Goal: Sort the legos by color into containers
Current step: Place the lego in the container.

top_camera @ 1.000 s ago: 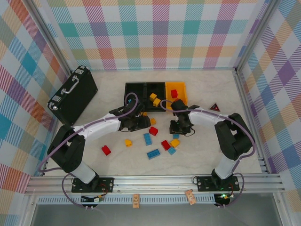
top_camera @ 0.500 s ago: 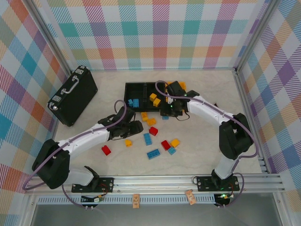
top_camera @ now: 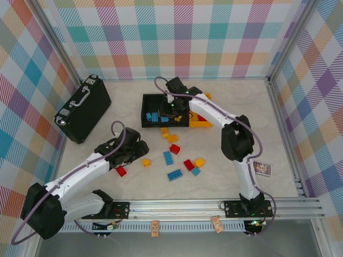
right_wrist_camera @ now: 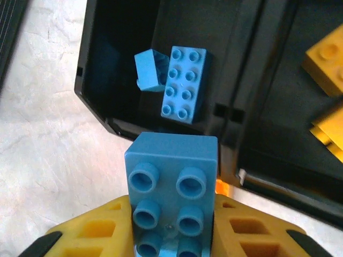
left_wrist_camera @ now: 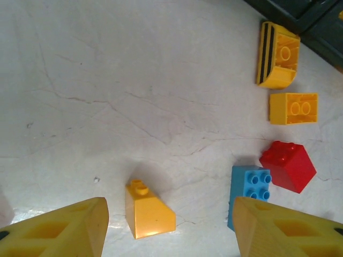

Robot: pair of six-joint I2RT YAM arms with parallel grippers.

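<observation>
swung right end effector (right_wrist_camera: 172, 235) to black bin (right_wrist_camera: 110, 59) | clamped on blue lego (right_wrist_camera: 171, 184) | light, stiff, slick; grip flat sides | left end effector (left_wrist_camera: 169, 230): apart

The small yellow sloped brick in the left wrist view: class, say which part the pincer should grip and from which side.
Probably from straight above, closing on the two flat upright sides of the yellow sloped brick. Its top slopes away from the single stud, so a grip there would likely slip. The open left pincer frames it.
</observation>
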